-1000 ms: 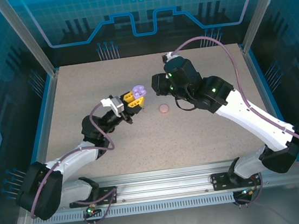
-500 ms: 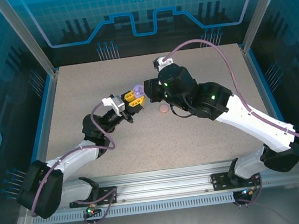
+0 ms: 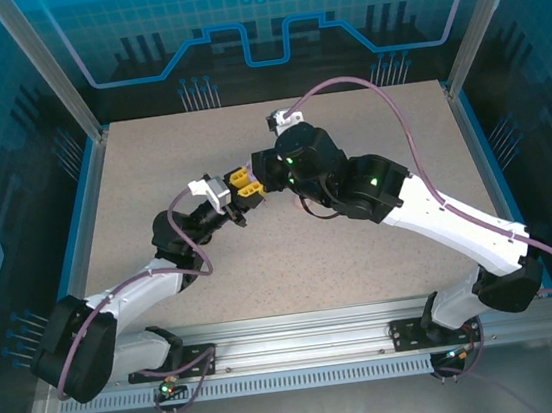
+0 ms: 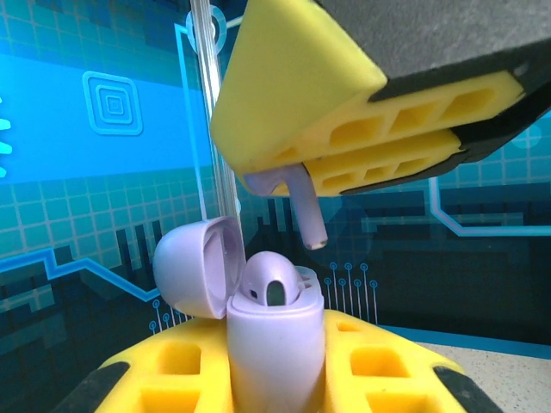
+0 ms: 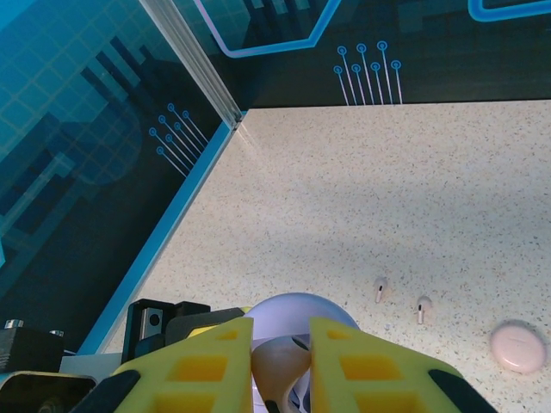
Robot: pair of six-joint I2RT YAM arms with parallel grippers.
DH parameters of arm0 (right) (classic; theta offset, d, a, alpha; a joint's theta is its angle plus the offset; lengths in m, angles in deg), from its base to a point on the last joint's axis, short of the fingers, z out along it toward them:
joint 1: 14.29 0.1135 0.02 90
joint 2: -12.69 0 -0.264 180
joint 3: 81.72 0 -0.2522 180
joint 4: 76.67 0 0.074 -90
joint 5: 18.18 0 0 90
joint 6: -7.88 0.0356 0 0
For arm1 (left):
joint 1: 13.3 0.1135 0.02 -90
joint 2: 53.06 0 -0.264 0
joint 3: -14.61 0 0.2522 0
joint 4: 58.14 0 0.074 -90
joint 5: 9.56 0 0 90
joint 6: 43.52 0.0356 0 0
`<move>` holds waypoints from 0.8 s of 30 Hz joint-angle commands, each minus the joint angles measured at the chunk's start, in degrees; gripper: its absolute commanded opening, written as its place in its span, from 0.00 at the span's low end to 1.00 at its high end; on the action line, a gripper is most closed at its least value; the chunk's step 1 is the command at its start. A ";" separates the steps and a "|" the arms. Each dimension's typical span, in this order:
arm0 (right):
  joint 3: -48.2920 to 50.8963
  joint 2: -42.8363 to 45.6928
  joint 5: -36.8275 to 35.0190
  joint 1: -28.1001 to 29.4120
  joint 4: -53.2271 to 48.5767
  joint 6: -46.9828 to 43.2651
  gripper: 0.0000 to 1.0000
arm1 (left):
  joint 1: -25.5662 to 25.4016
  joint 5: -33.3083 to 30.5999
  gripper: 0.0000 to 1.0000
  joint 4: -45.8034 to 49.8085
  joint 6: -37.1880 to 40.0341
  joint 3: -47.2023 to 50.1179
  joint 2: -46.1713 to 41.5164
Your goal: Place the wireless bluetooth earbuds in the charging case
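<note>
Insertion step, by judgement. Over the table (image 3: 150, 162), the left gripper (image 4: 275, 361) clamps the open purple charging case (image 4: 275, 331), its lid (image 4: 194, 267) tipped toward nine o'clock. The right gripper (image 5: 280, 344) pinches a purple earbud (image 4: 297, 202) at twelve o'clock of the case mouth, just apart. The next move calls for a straight, aligned descent, stem first. The right wrist view adds a pink case (image 5: 517, 346) with pink earbuds (image 5: 380, 290) at its nine o'clock.

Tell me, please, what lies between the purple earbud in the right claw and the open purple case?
Only empty air, as the left wrist view shows: the purple earbud hangs above the purple case.
</note>
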 commanded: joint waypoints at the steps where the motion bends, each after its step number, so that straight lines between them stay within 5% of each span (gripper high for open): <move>1: 0.50 0.05 -1.31 0.80 1.42 -0.32 0.20 | -0.43 0.56 0.00 -1.96 1.09 -1.68 -0.22; 24: 4.08 0.13 -2.26 -0.43 2.12 0.90 0.19 | -0.50 1.05 0.00 -0.92 1.09 -2.30 -1.28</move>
